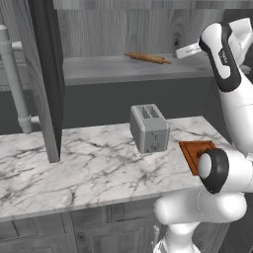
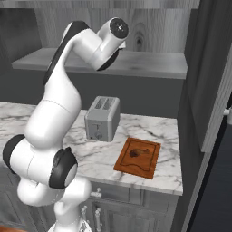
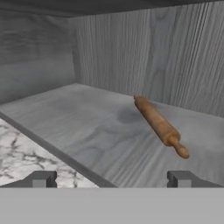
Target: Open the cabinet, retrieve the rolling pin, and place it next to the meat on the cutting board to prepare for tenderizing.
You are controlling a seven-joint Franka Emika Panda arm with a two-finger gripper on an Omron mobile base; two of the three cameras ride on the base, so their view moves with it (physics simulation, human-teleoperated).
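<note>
**Reaching into the open cabinet for the pin**

The cabinet [image 1: 44, 89] stands open; its shelf [image 3: 87, 122] carries the rolling pin [image 3: 159, 124] toward the back wall, untouched; the cutting board [image 2: 138, 157] sits at the counter's front right corner with the meat [image 2: 135, 153] on it; the gripper [image 3: 111, 179], jaws wide and empty, must advance, straddle the pin crosswise, then close.

A rendered kitchen: a white-veined marble counter [image 1: 89, 163] carries a grey two-slot toaster [image 1: 149, 128] and a wooden cutting board [image 2: 138, 157]. Above it, a grey wood cabinet [image 1: 47, 89] stands open, and panelled units, apparently drawers, sit below.
</note>
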